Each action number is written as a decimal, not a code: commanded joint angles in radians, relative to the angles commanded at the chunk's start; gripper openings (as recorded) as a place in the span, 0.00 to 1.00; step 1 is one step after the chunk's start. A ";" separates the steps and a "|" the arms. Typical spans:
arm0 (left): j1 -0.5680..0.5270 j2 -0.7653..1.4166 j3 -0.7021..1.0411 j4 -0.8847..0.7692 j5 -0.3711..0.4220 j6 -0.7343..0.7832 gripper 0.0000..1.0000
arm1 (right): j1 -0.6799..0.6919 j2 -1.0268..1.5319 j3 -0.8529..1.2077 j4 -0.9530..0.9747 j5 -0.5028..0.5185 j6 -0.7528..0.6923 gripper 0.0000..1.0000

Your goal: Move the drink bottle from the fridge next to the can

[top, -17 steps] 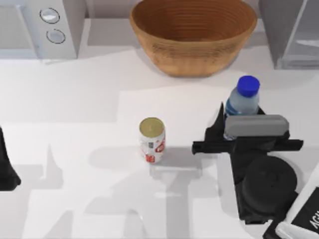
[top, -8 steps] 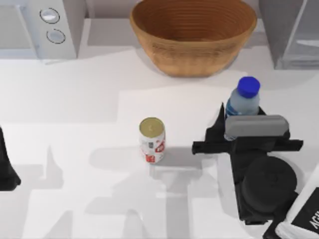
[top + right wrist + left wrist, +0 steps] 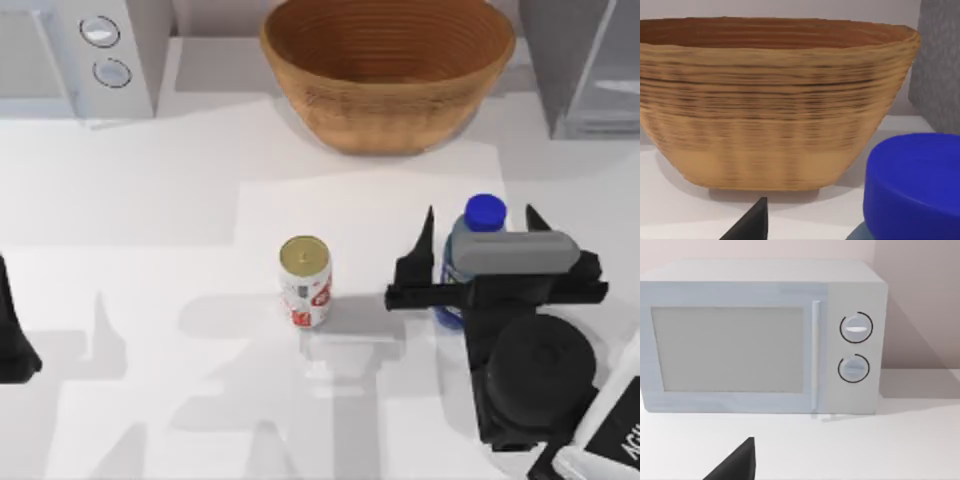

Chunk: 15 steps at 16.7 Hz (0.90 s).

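Right gripper wide open, fingers either side of the bottle without evident contact, bottle upright on the table toward its right edge, well right of the can; basket holds nothing visible.

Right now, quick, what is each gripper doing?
Left gripper: parked at the table's left edge, state cannot be told.
Right gripper: open around the bottle.

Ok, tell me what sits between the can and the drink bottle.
Top view: bare table between can and drink bottle, save one finger of the right hand.
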 joint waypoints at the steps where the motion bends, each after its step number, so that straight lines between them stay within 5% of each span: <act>1: 0.000 0.000 0.000 0.000 0.000 0.000 1.00 | 0.000 0.000 0.000 0.000 0.000 0.000 1.00; 15: 0.000 0.000 0.000 0.000 0.000 0.000 1.00 | 0.086 -0.018 -0.073 0.049 0.089 0.001 1.00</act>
